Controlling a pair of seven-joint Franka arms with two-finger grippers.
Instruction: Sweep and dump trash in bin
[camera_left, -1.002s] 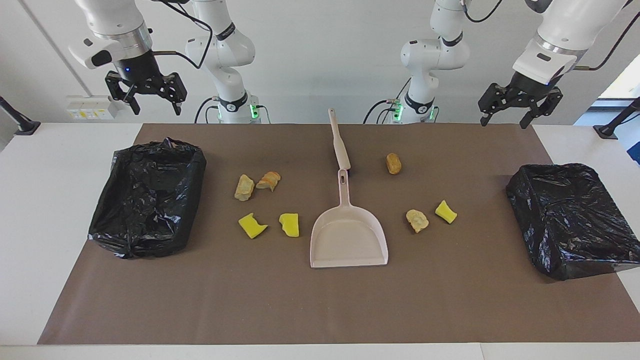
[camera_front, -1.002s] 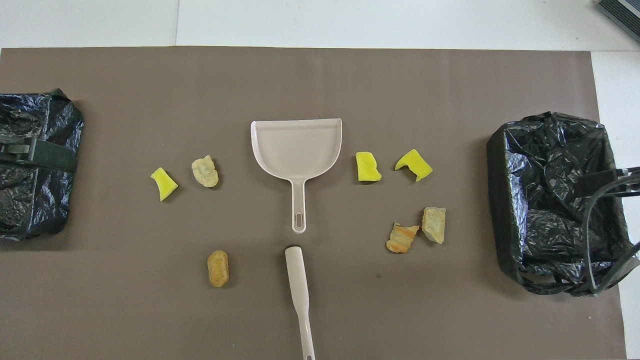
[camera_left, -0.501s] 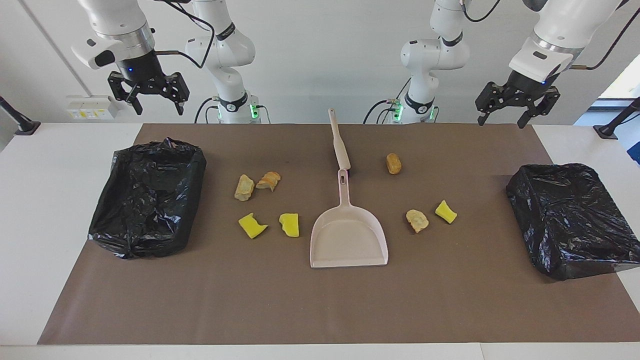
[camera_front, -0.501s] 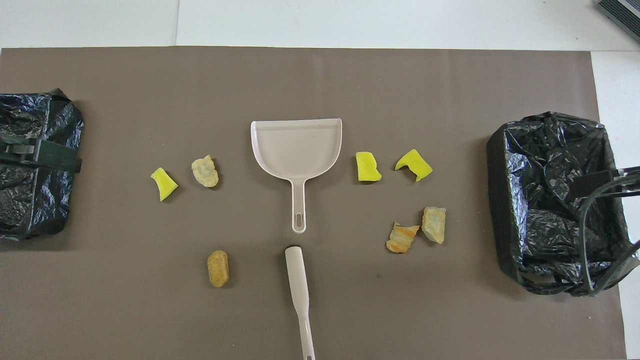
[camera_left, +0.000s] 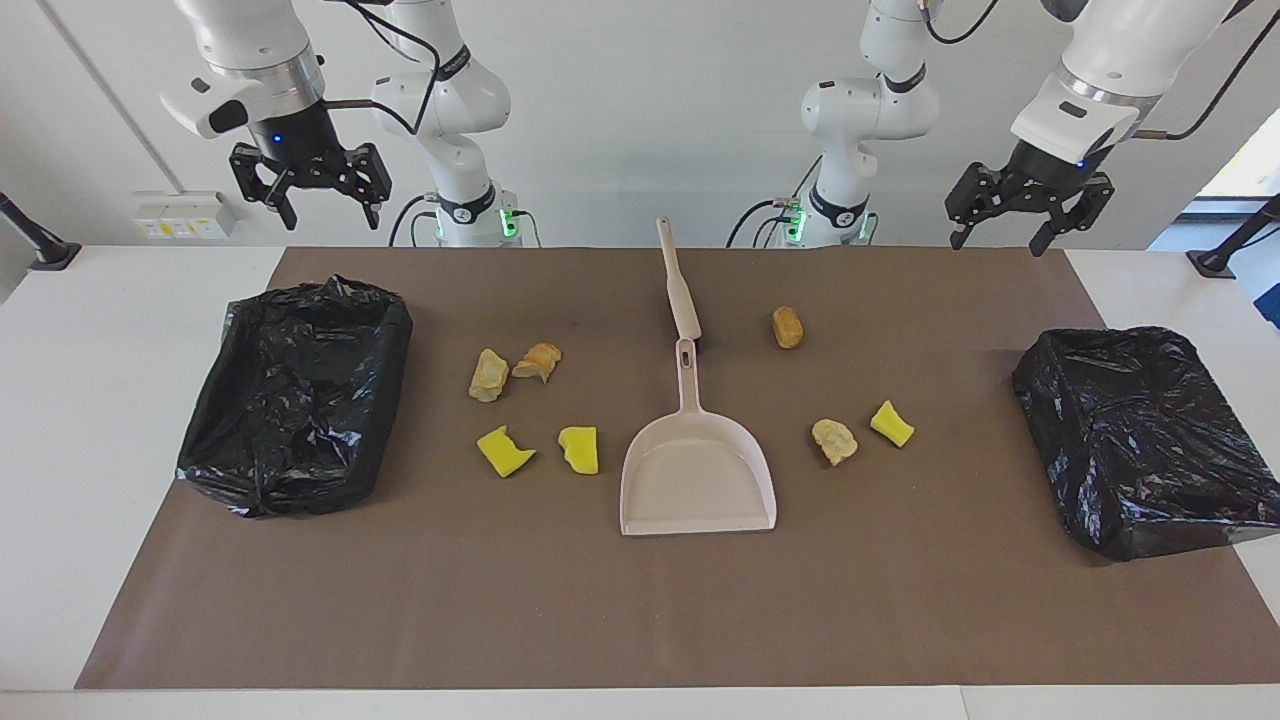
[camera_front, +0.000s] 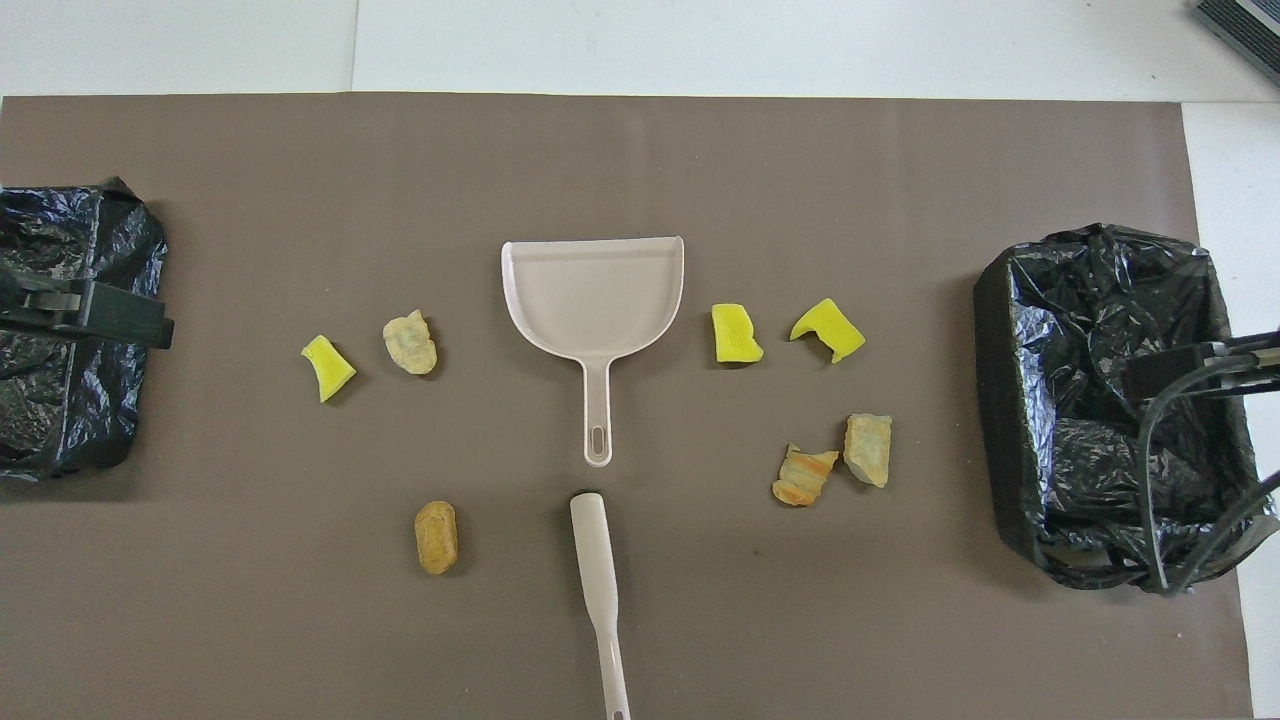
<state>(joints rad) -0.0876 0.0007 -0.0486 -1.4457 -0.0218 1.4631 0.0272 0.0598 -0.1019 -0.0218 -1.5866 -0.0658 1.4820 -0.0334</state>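
Observation:
Trash lies in several small chunks on the brown mat: yellow ones (camera_left: 505, 450) (camera_left: 579, 449) (camera_left: 892, 423) and tan ones (camera_left: 488, 375) (camera_left: 788, 327) (camera_left: 834, 441). The pink-beige dustpan (camera_left: 697, 480) lies flat at mid-table among them, its handle toward the robots. A matching brush handle (camera_left: 680, 285) lies just nearer the robots. My right gripper (camera_left: 330, 212) hangs open and empty high over the black-lined bin (camera_left: 260, 480) at its end. My left gripper (camera_left: 1000, 240) hangs open and empty high over the second bin (camera_left: 1150, 500).
The brown mat (camera_left: 640, 620) covers most of the white table. In the overhead view the dustpan (camera_front: 594, 295) has chunks on both sides and the bins (camera_front: 60, 420) (camera_front: 1010, 400) sit at the mat's two ends. Bare mat stretches farther from the robots than the dustpan.
Both grippers have drifted slightly toward the middle of the table while staying raised and open. Nothing on the mat has moved.

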